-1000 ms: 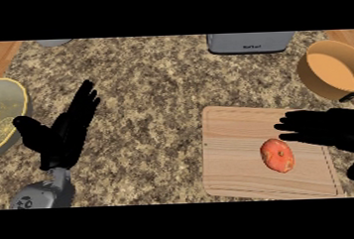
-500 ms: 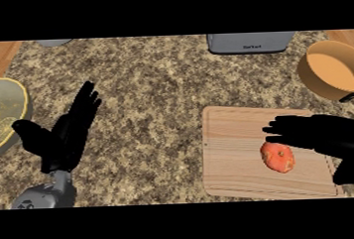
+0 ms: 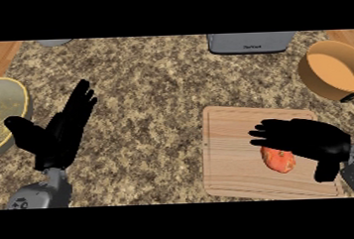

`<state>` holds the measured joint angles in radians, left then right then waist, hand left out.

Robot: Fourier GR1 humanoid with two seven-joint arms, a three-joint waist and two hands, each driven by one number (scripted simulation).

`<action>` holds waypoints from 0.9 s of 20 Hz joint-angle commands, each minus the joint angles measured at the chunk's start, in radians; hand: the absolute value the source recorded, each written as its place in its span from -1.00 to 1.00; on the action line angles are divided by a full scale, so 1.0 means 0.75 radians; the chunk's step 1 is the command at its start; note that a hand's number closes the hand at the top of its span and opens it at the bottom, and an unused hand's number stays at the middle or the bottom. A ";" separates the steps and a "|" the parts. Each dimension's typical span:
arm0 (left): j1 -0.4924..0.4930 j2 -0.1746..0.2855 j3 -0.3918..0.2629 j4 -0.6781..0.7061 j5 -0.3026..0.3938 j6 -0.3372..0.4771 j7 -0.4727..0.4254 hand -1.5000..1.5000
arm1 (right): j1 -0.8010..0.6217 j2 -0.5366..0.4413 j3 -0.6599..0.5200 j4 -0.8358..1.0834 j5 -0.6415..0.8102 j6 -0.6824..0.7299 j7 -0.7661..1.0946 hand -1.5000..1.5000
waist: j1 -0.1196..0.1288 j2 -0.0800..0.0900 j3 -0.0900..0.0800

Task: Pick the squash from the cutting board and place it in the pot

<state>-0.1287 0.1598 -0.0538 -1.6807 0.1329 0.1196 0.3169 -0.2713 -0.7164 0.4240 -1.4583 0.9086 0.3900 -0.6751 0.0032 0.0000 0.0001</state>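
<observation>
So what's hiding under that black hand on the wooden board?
The orange squash lies on the cutting board. The right hand covers its top part, so that bit is unseen.

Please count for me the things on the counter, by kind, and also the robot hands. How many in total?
Robot hand: 2, left robot hand and right robot hand
Cutting board: 1
Squash: 1
Pot: 1
Yellowish dish: 1
Grey box: 1
Grey item, far left: 1
Total: 8
</observation>
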 commanded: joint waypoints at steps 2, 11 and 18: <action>-0.039 -0.039 0.009 0.075 -0.017 -0.016 -0.051 0.00 | -0.034 0.116 0.006 0.063 0.159 0.011 0.050 -1.00 | -0.001 0.001 0.000; -0.063 -0.072 0.013 0.055 -0.078 0.001 -0.015 0.00 | -0.036 0.190 -0.061 0.190 0.337 -0.014 -0.054 -1.00 | -0.002 0.000 0.000; -0.006 -0.075 -0.012 -0.043 -0.085 0.000 0.071 0.00 | -0.007 0.195 -0.076 0.193 0.254 -0.074 -0.280 1.00 | 0.000 0.000 0.000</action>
<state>-0.1240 0.1117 -0.0535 -1.6904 0.0790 0.1122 0.3277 -0.2606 -0.5760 0.3903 -1.3436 1.1086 0.3285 -0.7880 0.0027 -0.0006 -0.0007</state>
